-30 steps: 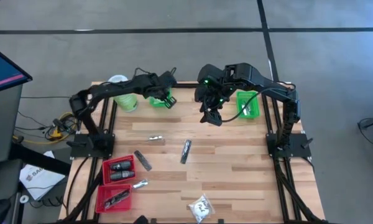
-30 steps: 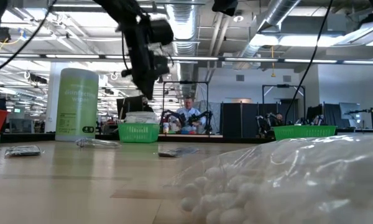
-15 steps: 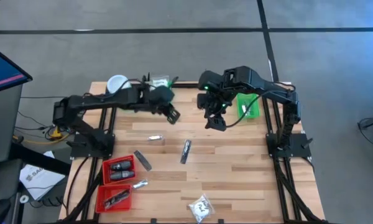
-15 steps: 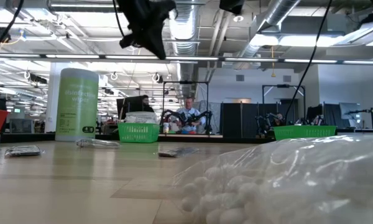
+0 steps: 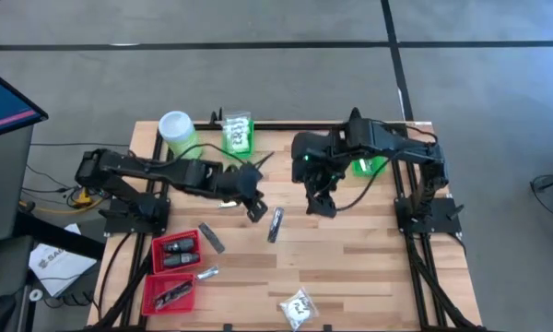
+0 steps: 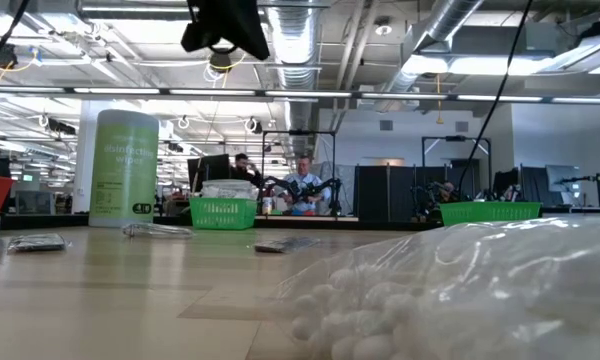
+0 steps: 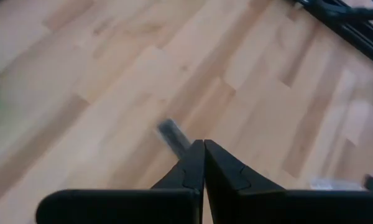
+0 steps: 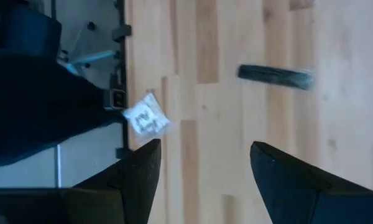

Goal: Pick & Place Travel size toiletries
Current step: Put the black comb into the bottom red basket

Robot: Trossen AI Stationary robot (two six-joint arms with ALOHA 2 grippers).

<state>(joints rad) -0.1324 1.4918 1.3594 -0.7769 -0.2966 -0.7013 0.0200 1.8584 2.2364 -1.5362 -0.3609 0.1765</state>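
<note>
The toiletries lie spread over the wooden table: a dark grey stick (image 5: 275, 224) in the middle, a second stick (image 5: 211, 238) left of it, a silvery sachet (image 5: 207, 273) near the red baskets, and a white packet (image 5: 299, 307) at the near edge. My left gripper (image 5: 255, 210) hangs shut and empty above the table, just left of the middle stick (image 7: 173, 134). My right gripper (image 5: 324, 205) hangs open and empty to the right of that stick (image 8: 275, 76), with the white packet (image 8: 146, 118) also in its wrist view.
Two red baskets (image 5: 172, 267) with dark items stand at the near left. A green basket (image 5: 237, 132) holding a white packet and a light-green canister (image 5: 178, 129) stand at the far edge. Another green basket (image 5: 370, 166) sits at the far right, partly under my right arm.
My left gripper has swung from above the far green basket toward the table's middle and near side, rising a little and staying shut. My right gripper has drifted a short way toward the near edge, still open. Nothing on the table has moved.
</note>
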